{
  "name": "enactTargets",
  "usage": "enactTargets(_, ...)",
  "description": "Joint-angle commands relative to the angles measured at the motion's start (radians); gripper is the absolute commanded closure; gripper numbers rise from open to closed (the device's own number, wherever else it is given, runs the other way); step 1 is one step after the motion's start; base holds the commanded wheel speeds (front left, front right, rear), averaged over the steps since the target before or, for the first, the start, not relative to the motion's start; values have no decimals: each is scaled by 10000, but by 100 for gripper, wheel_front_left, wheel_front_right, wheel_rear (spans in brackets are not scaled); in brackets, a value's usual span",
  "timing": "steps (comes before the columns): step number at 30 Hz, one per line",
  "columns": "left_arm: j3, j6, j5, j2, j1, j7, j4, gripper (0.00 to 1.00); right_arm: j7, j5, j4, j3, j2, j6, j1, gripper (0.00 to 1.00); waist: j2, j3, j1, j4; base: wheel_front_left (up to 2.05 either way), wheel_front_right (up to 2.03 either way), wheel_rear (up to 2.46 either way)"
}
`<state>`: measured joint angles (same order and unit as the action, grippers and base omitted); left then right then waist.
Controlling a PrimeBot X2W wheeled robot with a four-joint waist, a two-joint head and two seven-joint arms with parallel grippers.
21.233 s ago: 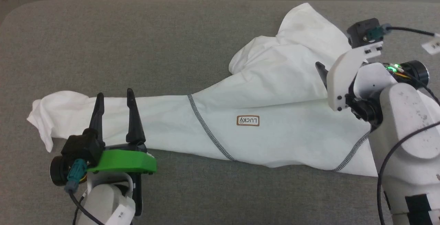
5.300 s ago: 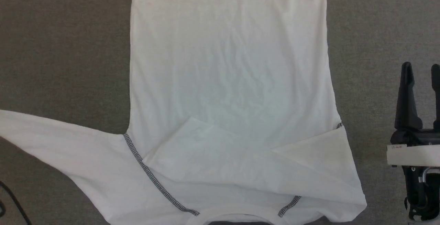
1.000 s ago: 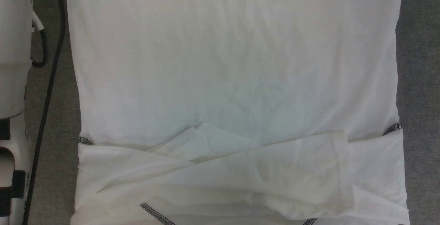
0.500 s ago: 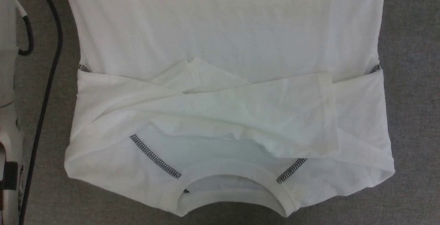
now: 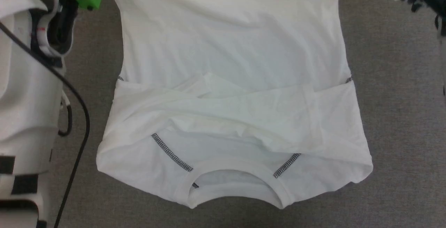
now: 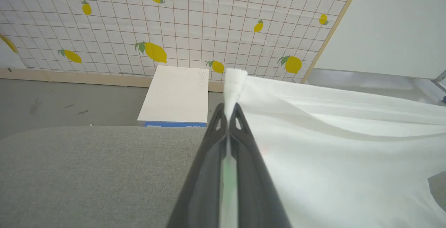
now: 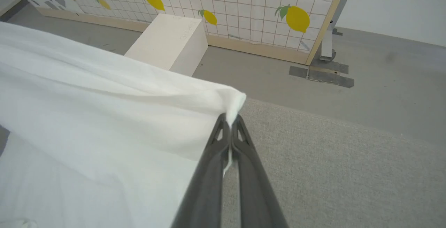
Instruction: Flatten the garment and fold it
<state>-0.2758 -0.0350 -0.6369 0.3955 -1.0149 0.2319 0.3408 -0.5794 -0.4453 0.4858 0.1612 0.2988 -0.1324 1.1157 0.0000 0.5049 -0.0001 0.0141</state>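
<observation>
Left and right jaws each pinch a far hem corner of the garment (image 5: pixel 230 46), the sensible hold. Thin, limp and light, it likely sags unless kept taut.

Lemon-print grid wall (image 6: pixel 174 22); grey floor (image 7: pixel 383 64); white box (image 7: pixel 167 43) on floor; grey table (image 6: pixel 87 172).

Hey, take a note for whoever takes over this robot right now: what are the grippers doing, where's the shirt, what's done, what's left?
Left gripper: shut on a corner of the shirt, raised off the table.
Right gripper: shut on another corner, also raised.
Shirt: spread on the table, collar nearest the robot.
Done: both sleeves folded across the chest.
Left: probably carry the held edge toward the collar, release, smooth.
</observation>
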Motion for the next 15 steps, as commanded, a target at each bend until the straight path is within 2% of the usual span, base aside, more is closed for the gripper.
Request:
enactTargets(1, 110, 49, -218, 119, 675, -142, -359, 100, 75, -383, -331, 8, 147, 17, -677, 100, 0, -1421, 1, -86, 0, 0, 0)
enactTargets(6, 377, -167, -774, 191, 2874, -211, -1513, 100, 32, -1365, -1270, -261, 210, 17, -2778, 100, 0, -2183, 1, -122, 0, 0, 0)
enactTargets(13, 684, -941, -1173, 166, 6368, -519, -2850, 100, -16, -1955, -2482, -571, -53, 17, -6139, 100, 0, -2938, 1, -168, 0, 0, 0)
enactTargets(15, 810, -1153, -1353, -22, 7276, -755, -3058, 100, 26, -2088, -2664, -694, -262, 17, -6998, 100, 0, -3129, 1, -183, 0, 0, 0)
